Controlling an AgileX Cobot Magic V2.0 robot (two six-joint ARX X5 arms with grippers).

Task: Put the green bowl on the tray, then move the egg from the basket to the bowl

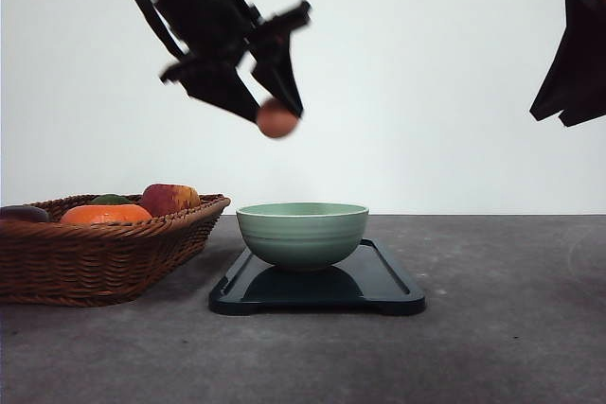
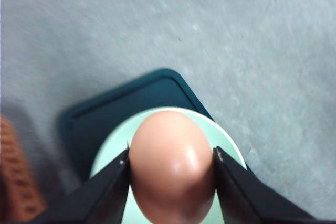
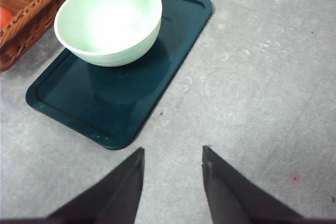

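While the left gripper [image 1: 277,113] pinches the egg [image 1: 276,119] high above the green bowl [image 1: 302,233] on the tray [image 1: 379,283], the right gripper [image 3: 172,179] hangs spread; the fruit-filled basket [image 1: 95,257] stands just beside.

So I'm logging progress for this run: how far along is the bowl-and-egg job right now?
Done: the green bowl sits on the tray. In hand: the left end effector grips the egg in the air, above the bowl and a little to its basket side. Left: lower the egg into the bowl and release it. The right end effector is open, holding nothing.
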